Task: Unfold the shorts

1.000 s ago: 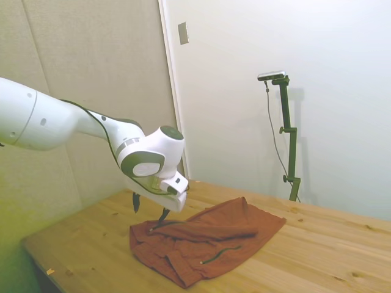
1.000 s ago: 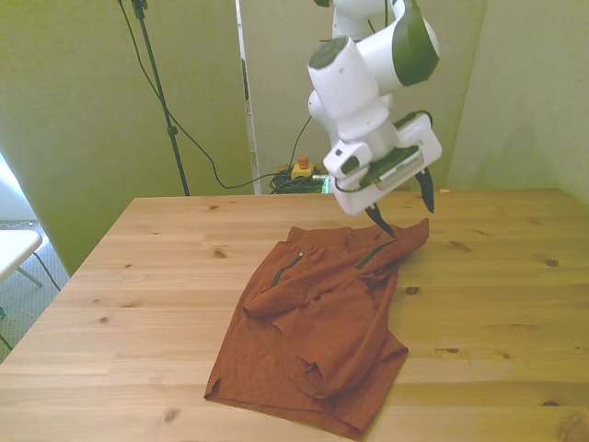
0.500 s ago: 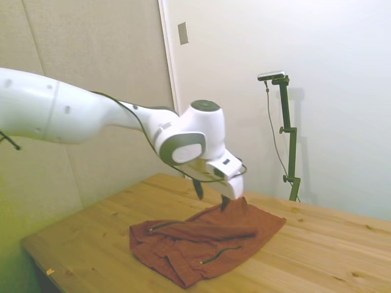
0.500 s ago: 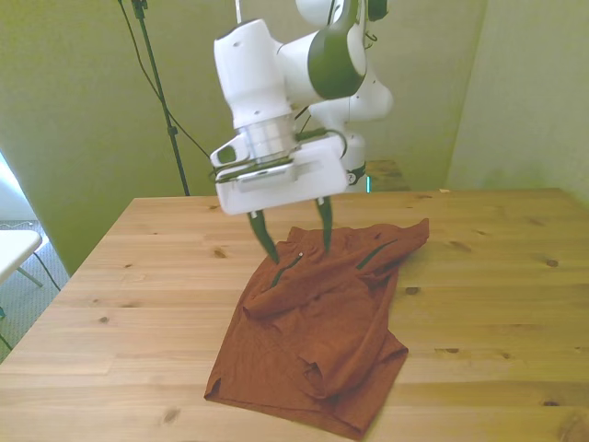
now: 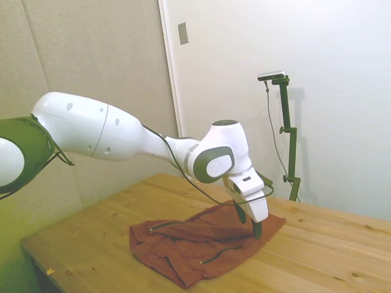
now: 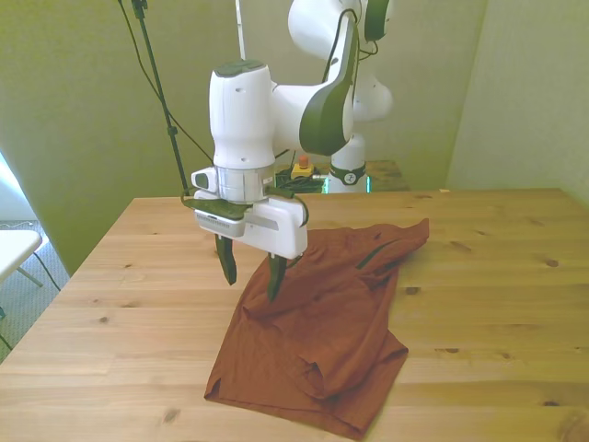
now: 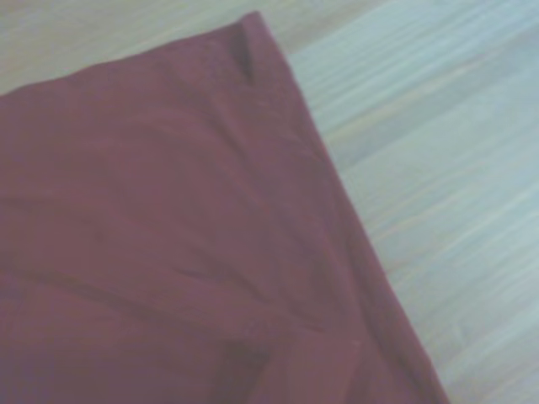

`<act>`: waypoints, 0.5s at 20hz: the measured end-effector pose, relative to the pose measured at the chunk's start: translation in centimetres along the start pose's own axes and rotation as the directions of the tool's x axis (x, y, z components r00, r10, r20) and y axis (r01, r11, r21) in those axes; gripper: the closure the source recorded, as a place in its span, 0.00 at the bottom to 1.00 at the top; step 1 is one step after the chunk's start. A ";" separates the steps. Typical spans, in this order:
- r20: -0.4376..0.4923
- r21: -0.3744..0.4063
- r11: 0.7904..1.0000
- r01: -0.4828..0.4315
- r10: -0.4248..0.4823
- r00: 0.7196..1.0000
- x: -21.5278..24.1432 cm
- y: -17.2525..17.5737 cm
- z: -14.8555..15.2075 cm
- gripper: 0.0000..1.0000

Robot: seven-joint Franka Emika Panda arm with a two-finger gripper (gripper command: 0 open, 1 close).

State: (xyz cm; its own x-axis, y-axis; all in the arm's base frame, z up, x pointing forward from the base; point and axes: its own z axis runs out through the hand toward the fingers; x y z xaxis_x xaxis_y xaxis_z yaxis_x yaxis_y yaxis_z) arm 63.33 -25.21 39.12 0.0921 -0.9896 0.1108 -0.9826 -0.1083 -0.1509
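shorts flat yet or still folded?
Still folded: the shorts lie doubled over, with layered folds. The open gripper holds none of it.

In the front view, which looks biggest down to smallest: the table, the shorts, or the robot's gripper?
1. The table, by far the largest.
2. The shorts.
3. The gripper, open above the shorts' edge on the front view's left; it sits nearer the camera, yet looks smallest.

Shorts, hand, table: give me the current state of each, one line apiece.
shorts: still folded and rumpled, lying flat on the table, not gripped.
hand: open, pointing down at the shorts' edge on the front view's left; one finger over the fabric, the other over bare wood; contact cannot be told.
table: wooden top, carrying the shorts.
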 end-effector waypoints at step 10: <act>0.047 0.023 0.999 0.022 -0.023 0.999 -1.3 -1.6 2.5 1.00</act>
State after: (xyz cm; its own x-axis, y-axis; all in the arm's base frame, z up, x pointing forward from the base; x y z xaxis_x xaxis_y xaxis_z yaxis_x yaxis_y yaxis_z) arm 65.18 -23.95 36.77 0.1225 -0.9901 0.0679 -0.9763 -0.1325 -0.1713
